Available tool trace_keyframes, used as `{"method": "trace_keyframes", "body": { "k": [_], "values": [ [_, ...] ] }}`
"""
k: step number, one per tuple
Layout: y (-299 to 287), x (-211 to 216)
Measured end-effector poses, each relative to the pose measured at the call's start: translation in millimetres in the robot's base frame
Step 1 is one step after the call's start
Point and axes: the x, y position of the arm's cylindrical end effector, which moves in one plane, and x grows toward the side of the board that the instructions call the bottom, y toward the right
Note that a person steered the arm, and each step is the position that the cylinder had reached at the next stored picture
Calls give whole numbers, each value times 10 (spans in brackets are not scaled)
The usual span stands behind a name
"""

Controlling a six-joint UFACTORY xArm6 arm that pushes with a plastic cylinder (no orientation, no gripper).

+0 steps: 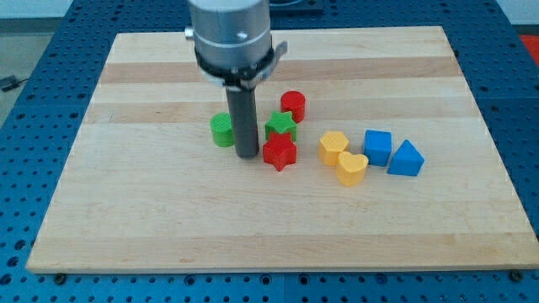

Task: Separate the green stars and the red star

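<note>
A red star (280, 152) lies near the board's middle, touching a green star (280, 125) just above it. My tip (247, 155) rests on the board right at the red star's left side, between it and a green round block (222, 130) at the rod's left. The rod hides part of the gap between these blocks. Only one green star can be made out.
A red cylinder (293, 105) stands above and right of the green star. To the right lie a yellow hexagon-like block (333, 146), a yellow heart (351, 168), a blue cube (377, 147) and a blue triangle (406, 159). The wooden board (126, 210) has blue table around it.
</note>
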Motion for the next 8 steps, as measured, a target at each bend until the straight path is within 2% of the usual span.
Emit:
{"method": "trace_keyframes", "body": {
  "k": [1,2,3,5,6,7,8],
  "values": [
    [61,79],
    [-341,-175],
    [-472,-412],
    [443,-534],
    [666,-336],
    [603,-62],
    [258,14]
  ]
}}
